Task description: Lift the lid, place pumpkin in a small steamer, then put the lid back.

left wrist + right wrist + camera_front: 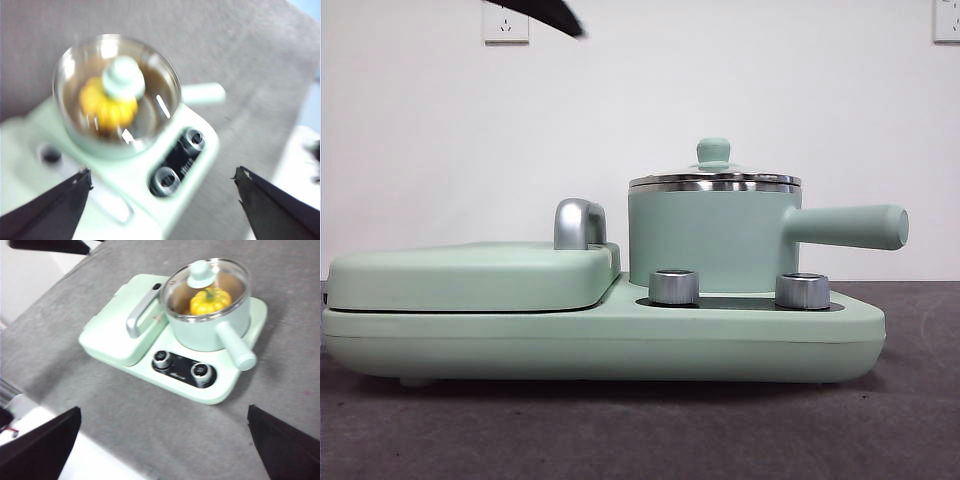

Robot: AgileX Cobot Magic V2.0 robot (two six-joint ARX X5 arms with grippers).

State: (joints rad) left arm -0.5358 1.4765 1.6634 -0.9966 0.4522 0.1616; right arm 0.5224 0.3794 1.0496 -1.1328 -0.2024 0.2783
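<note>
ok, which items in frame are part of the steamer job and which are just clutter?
Job items:
- round clear glass lid, on the pot
- yellow-orange ribbed pumpkin, inside under the lid
- mint-green cylindrical steamer pot with long side handle
- left gripper, open and high up on the flat-cover side

Not part of it:
- wide mint-green base with two silver knobs
- flat mint-green rectangular cover

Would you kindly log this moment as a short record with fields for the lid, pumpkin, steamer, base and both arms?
lid: lid seated on the pot, knob up
pumpkin: pumpkin inside the pot, seen through the glass
small steamer: small steamer on the base, handle pointing away from the flat cover
base: base with two silver knobs, flat cover closed
left gripper: left gripper open, high up on the flat-cover side, holding nothing
right gripper: right gripper open, clear of the appliance, holding nothing
task state: looks complete
</note>
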